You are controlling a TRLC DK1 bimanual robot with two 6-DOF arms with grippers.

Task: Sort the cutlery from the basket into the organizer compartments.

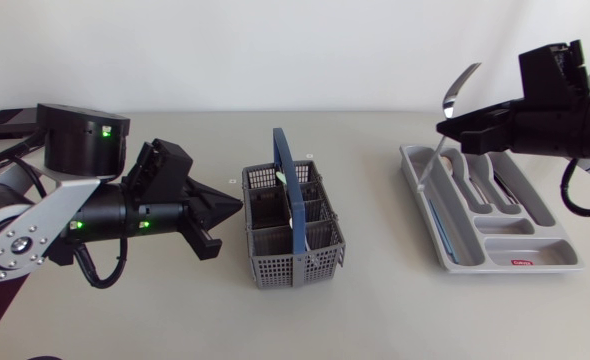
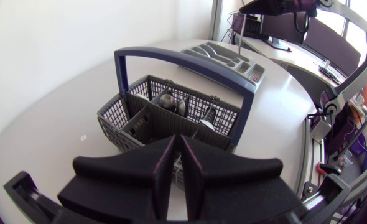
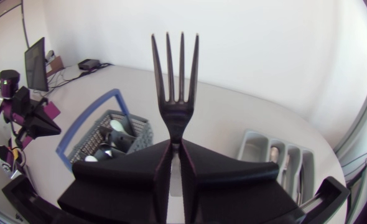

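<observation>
A grey cutlery basket with a blue handle stands mid-table and holds several pieces. My left gripper is shut and empty, its tips just left of the basket. My right gripper is shut on a fork, held above the near-left end of the grey organizer. In the right wrist view the fork stands tines-up between the fingers. Several pieces lie in the organizer's compartments.
The basket's tall handle arches over its middle, right ahead of my left gripper. The organizer lies to the right of the basket. Bare tabletop separates basket and organizer.
</observation>
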